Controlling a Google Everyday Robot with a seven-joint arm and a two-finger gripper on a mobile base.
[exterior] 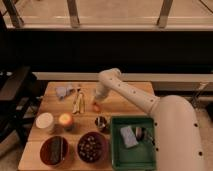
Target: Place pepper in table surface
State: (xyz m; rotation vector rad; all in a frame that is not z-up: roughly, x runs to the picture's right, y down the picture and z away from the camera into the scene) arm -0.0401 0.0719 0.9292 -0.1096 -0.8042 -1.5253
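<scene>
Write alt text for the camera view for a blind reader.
A white robot arm reaches over the wooden table surface, its end effector at the small red-orange pepper near the table's middle. Pale sticks, bowls and a green tray lie nearby.

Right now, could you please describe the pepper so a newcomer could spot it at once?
On the wooden table surface, find the robot's gripper, low near the middle. The pepper sits at its tip, right of the pale sticks. It is small, slim and red-orange, unlike the round orange-yellow fruit.
</scene>
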